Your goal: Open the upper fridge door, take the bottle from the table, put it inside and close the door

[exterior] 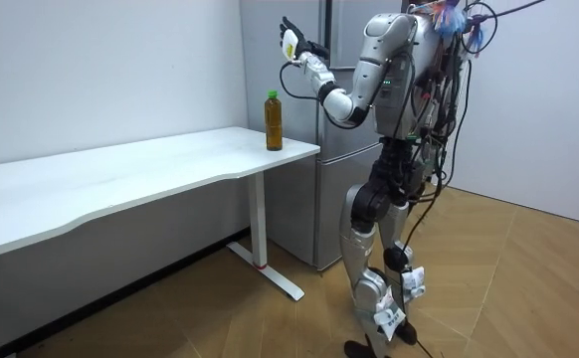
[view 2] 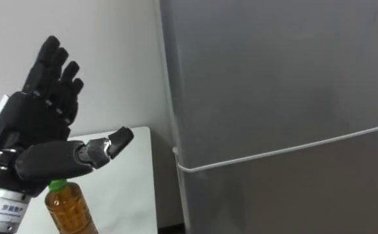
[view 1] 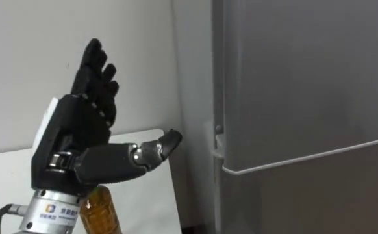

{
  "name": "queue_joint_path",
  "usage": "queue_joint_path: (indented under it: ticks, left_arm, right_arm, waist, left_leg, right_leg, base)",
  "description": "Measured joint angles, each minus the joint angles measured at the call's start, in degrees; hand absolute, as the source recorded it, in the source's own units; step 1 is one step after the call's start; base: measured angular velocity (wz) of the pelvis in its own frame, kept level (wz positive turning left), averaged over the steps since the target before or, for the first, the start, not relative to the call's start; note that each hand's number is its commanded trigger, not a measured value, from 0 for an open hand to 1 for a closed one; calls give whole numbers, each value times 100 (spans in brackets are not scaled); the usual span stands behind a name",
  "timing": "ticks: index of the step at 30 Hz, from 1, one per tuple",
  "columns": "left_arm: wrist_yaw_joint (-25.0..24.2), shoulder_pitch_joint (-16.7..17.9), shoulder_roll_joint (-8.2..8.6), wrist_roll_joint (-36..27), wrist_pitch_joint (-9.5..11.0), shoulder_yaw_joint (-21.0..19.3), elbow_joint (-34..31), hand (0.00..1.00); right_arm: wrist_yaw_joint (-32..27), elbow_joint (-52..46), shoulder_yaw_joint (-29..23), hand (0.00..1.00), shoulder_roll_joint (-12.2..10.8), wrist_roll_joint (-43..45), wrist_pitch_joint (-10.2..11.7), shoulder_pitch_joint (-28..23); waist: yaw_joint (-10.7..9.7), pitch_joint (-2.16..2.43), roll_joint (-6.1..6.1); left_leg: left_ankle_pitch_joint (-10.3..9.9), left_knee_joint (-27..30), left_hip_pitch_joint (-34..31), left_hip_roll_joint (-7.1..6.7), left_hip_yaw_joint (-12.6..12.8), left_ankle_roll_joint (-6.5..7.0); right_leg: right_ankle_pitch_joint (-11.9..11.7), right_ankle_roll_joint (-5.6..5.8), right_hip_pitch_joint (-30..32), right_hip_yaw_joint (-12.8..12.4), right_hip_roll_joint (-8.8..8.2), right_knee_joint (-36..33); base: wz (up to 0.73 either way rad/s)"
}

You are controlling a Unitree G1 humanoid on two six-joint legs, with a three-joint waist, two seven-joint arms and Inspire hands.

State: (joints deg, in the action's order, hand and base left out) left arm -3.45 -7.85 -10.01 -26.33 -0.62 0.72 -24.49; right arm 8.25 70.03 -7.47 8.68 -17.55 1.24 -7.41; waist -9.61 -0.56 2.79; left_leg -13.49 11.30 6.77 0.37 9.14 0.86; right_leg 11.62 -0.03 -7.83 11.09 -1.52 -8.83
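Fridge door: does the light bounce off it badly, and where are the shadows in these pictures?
Left eye view: the fridge door has a soft, dull sheen and no hard glare; the strip between the door and the wall lies in shade. Right eye view: the same even sheen. Room view: even light, with the deepest shade under the table.

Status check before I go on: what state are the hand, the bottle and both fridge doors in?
left hand: open, fingers straight, raised higher than the bottle, holding nothing.
bottle: upright on the table at its fridge end, green cap on, not held.
upper fridge door: shut.
lower fridge door: shut.
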Motion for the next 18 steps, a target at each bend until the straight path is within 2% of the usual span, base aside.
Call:
queue_joint_path:
  ticks: [4,6,10,13,18]
  left_arm:
    - [-115,-5,-1,-367,-182,187,-23,0]
    - [-174,-16,-3,-480,-199,368,-30,0]
    - [-406,-19,-11,-514,-263,907,-32,0]
    - [-629,-20,-15,-513,-355,996,-32,0]
    - [-1037,-19,-16,-489,-420,1051,-29,0]
  right_arm:
    - [0,97,19,0,3,-23,-64,148]
    - [-4,113,131,0,27,-43,-102,188]
    - [-8,111,344,0,80,-43,-109,252]
    - [-7,115,367,0,80,34,-116,316]
    - [-4,119,373,0,83,-4,-119,312]
  waist:
    - [-108,3,3]
    - [-139,9,0]
    - [-180,11,-5]
    - [-295,1,-21]
    - [-355,14,-1]
  left_leg:
    - [0,-2,-19,-1,0,0]
    - [0,1,-19,-1,-2,0]
    - [0,9,-16,4,-9,0]
    - [0,17,-24,6,-51,0]
    - [1,42,-30,3,-35,1]
  right_leg:
    - [-2,2,32,8,-3,-7]
    - [-2,2,35,8,-4,-20]
    - [-2,2,25,22,-6,-56]
    - [-2,1,41,30,-3,-77]
    - [7,0,68,19,-8,-60]
  base:
    - [1]
    - [0]
    - [0]
    - [2]
    - [0]
